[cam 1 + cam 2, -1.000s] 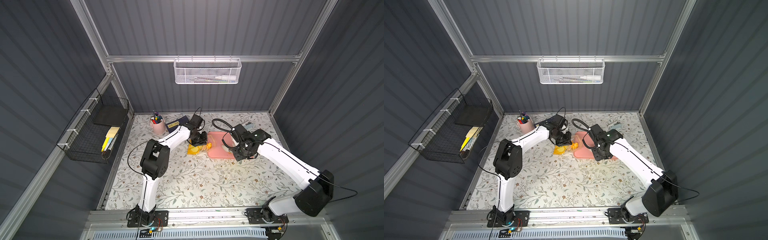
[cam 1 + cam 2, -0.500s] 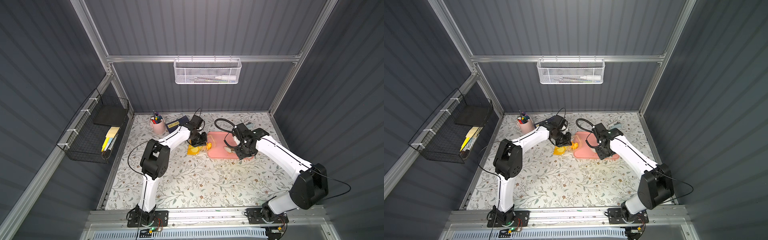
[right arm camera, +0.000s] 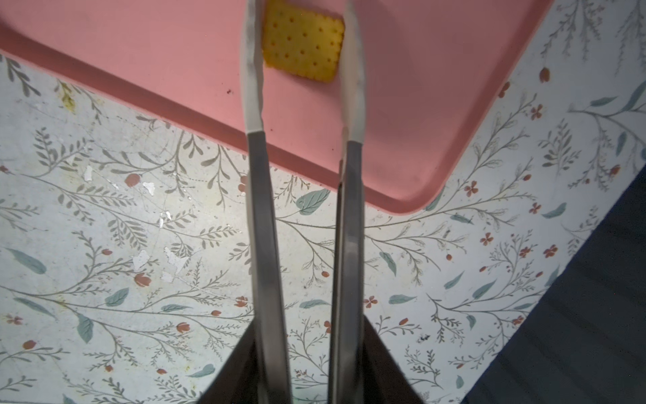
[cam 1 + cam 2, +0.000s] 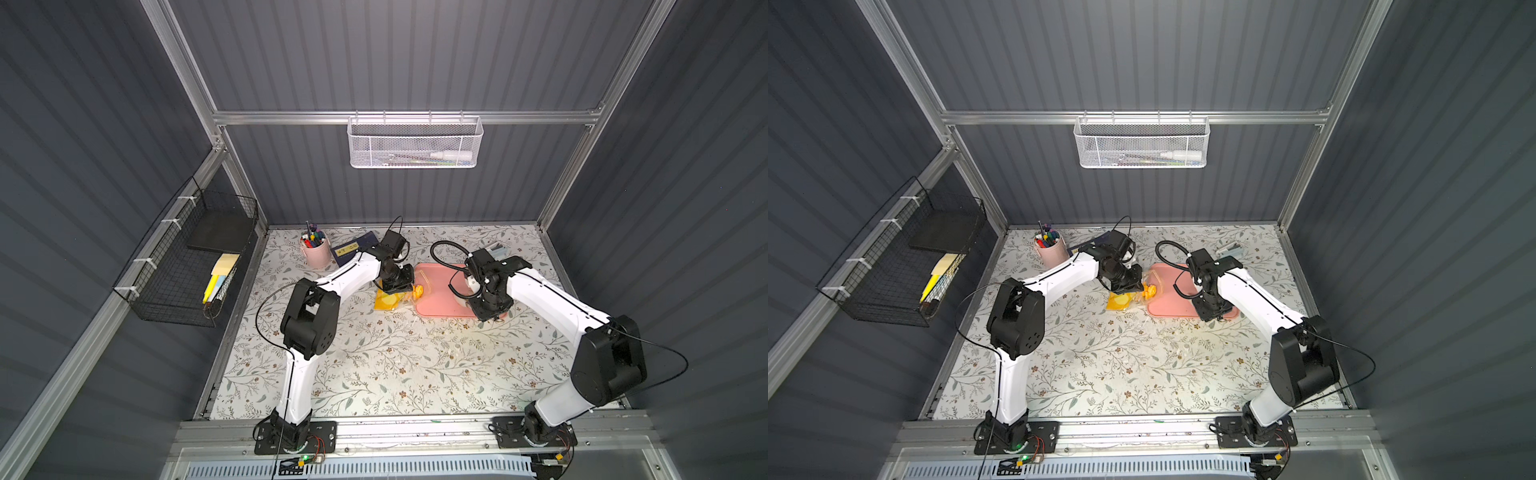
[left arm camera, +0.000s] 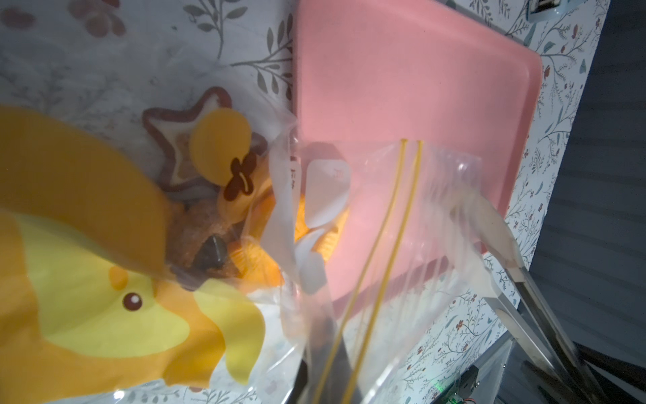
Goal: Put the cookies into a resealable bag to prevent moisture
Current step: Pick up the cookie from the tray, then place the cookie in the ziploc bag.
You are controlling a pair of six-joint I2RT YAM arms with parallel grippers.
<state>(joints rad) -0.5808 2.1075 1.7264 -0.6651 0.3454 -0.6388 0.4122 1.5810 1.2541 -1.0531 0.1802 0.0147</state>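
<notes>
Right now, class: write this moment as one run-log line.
left end effector: shut on resealable bag | right end effector: astride square cookie on pink tray, grip unclear | cookies: several bagged

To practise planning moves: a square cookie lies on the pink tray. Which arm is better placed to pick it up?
Right. The right end effector straddles the cookie on the tray; the left end effector is shut on the bag.

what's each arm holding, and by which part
The resealable bag, pinched at the lip of its mouth by the left pincer. The right pincer straddles the square cookie, tips at opposite edges; grip cannot be told.
</notes>
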